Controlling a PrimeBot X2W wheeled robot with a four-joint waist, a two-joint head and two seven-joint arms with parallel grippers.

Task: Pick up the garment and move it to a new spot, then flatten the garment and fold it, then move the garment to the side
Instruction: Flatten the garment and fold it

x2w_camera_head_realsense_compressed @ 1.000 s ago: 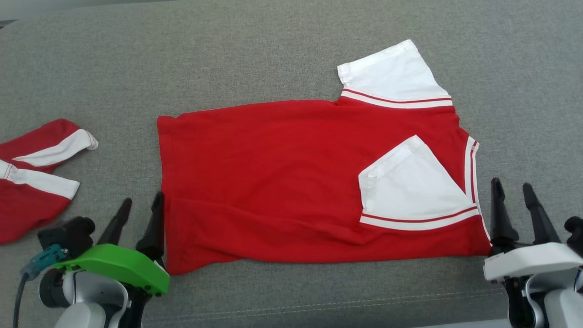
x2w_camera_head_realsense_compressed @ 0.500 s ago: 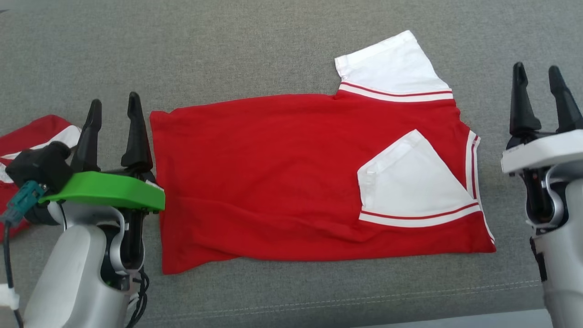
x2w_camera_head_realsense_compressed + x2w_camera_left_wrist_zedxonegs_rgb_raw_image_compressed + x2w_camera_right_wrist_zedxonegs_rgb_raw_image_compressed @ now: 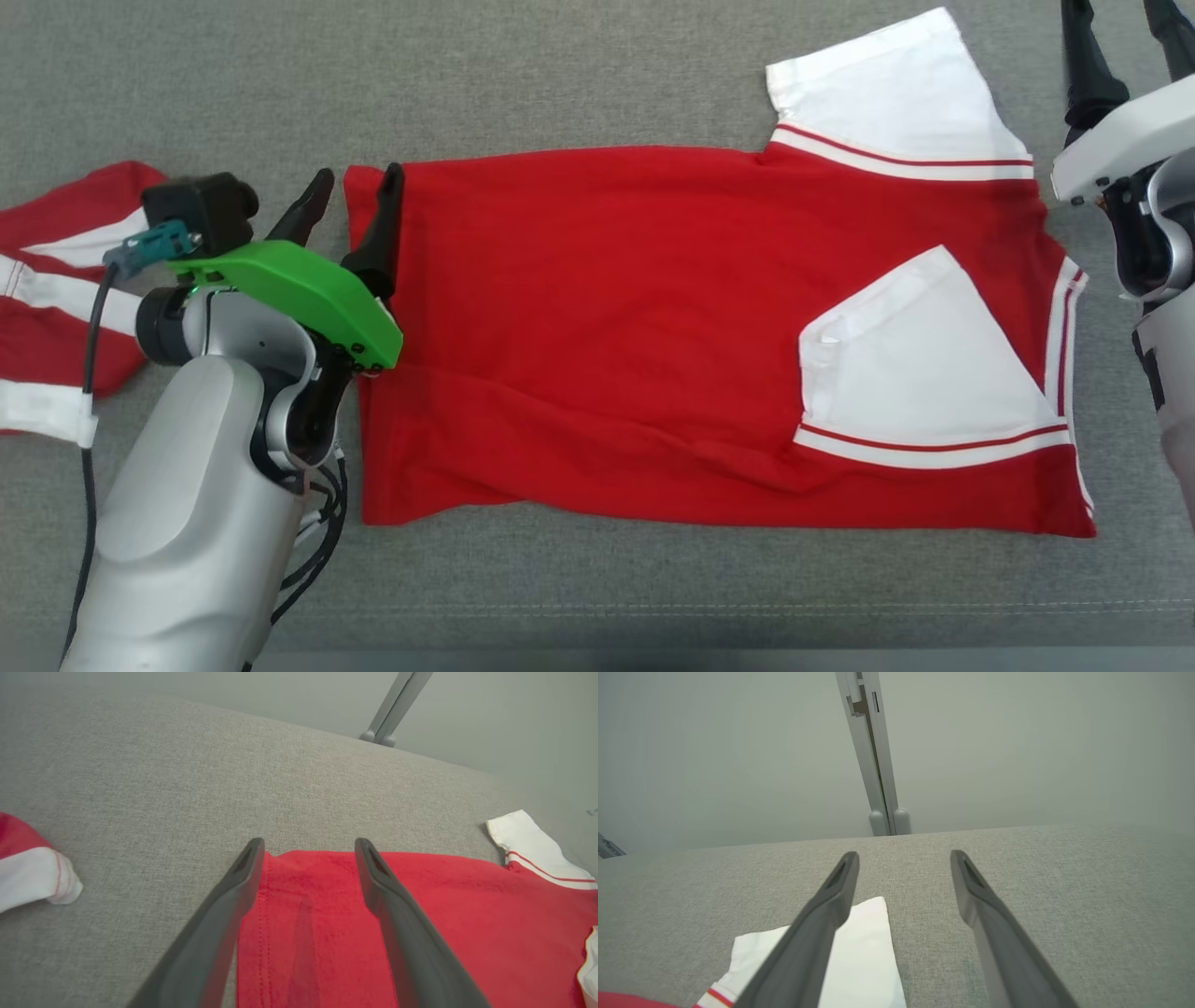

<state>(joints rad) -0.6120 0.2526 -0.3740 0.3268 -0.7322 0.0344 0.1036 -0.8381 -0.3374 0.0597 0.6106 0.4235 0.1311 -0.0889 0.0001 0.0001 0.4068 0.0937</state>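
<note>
While the red garment (image 3: 653,327) lies half-folded on the grey cushion (image 3: 560,75), the left gripper (image 3: 359,173), jaws wide and empty, straddles its far hem corner; the right gripper (image 3: 1116,37), equally wide, hovers beside the white sleeve (image 3: 887,93); a shallow pinch could catch one layer, skewing the fold.

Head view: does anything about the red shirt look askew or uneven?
Yes. The red shirt is only half tidied: one white sleeve is folded in over the body, while the other sleeve sticks out past the far edge. A crease runs along the near left part, and that bottom edge is uneven.
</note>
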